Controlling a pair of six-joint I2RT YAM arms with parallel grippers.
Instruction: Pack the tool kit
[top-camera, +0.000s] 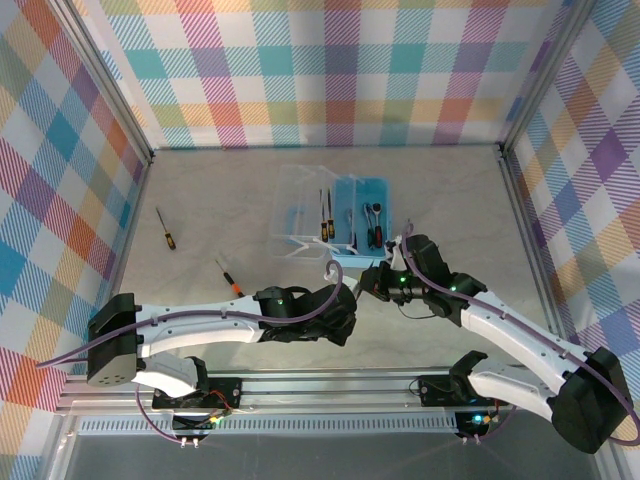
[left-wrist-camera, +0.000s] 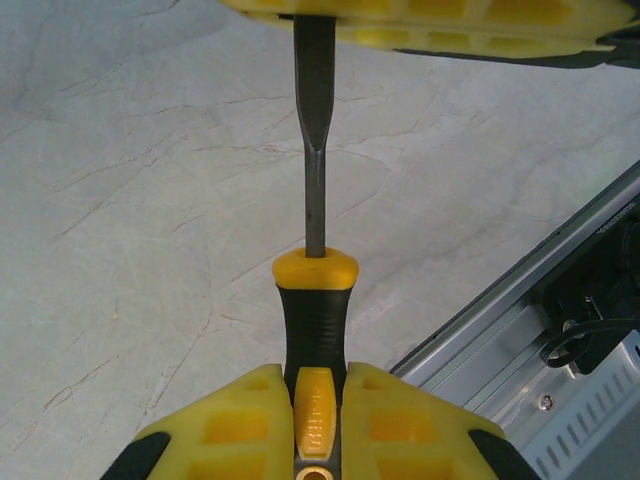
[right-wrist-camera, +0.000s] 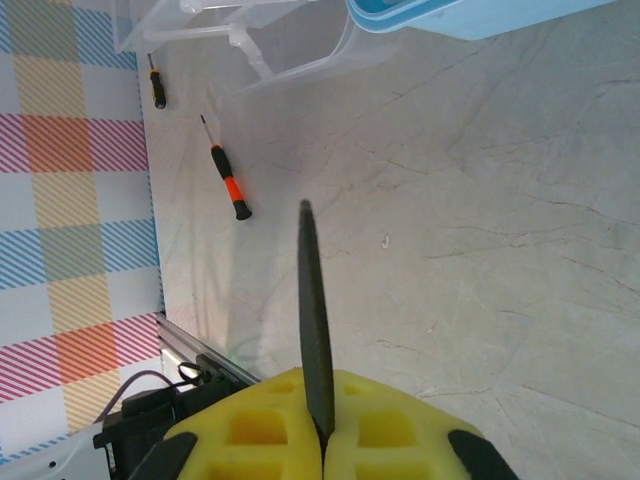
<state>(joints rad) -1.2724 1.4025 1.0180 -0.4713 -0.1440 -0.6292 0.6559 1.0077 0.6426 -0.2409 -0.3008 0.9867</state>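
My left fingers (left-wrist-camera: 345, 400) are clamped narrow on the handle of the yellow-and-black screwdriver (left-wrist-camera: 315, 270), with its yellow collar just past my fingertips. Its dark shaft runs straight away from them and flattens into a blade that ends between my right fingers (right-wrist-camera: 322, 410). Those are pressed together on the blade, and its tip sticks out beyond them in the right wrist view. So I hold this one tool at both ends.

From above, both sets of fingers meet over the table (top-camera: 450, 200), just on the near side of the light-blue case (top-camera: 387, 215). The case sits around the middle of the table. Its clear lid (top-camera: 295, 200) is swung open toward the left edge, and a few tools (top-camera: 350, 218) lie inside.

Two more screwdrivers lie loose on the table. The black-and-orange screwdriver (right-wrist-camera: 228, 185) rests between the case and the left edge, closer to the near edge. The other loose screwdriver (top-camera: 165, 228) lies farther out, near the left edge, well apart from the case.
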